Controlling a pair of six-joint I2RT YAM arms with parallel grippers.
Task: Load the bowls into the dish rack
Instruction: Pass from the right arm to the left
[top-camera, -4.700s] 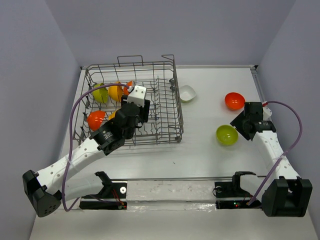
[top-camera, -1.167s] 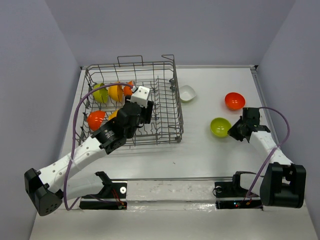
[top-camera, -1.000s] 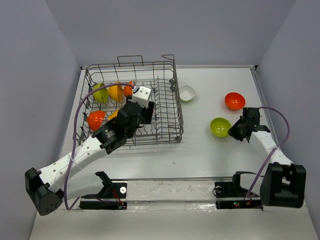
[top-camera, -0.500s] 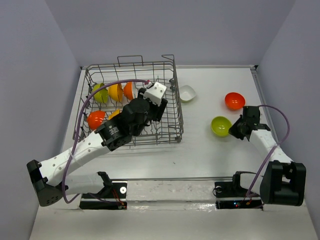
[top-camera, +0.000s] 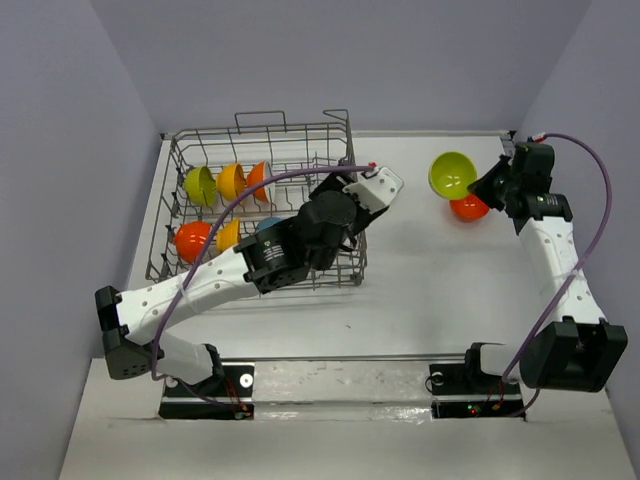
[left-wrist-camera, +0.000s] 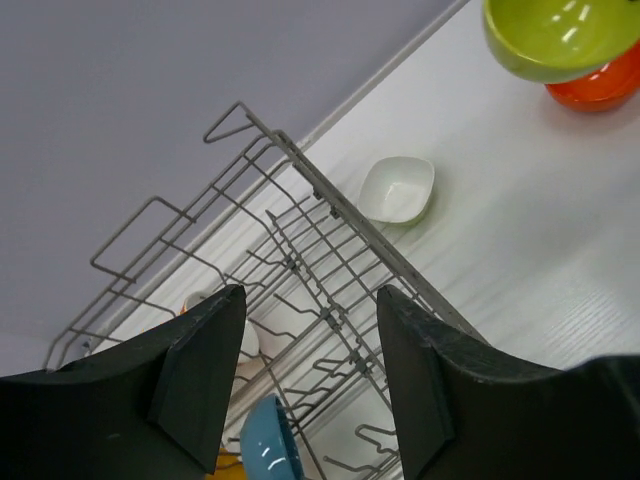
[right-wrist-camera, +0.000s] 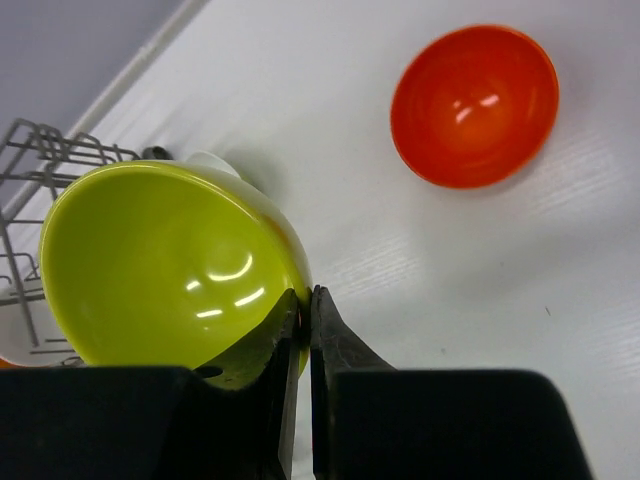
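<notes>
The right end effector (right-wrist-camera: 303, 296) is clamping the green bowl (right-wrist-camera: 170, 262) by its rim for loading the dish rack (top-camera: 347, 160) leftward (left end effector (left-wrist-camera: 310, 300) is gaping, empty).

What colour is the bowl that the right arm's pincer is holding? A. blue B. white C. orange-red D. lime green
D: the right pincer is shut on the rim of the lime green bowl, while the orange-red bowl lies apart on the table.

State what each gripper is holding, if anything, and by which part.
The right gripper pinches the lime green bowl by its rim. The left gripper is open, holding nothing.
</notes>
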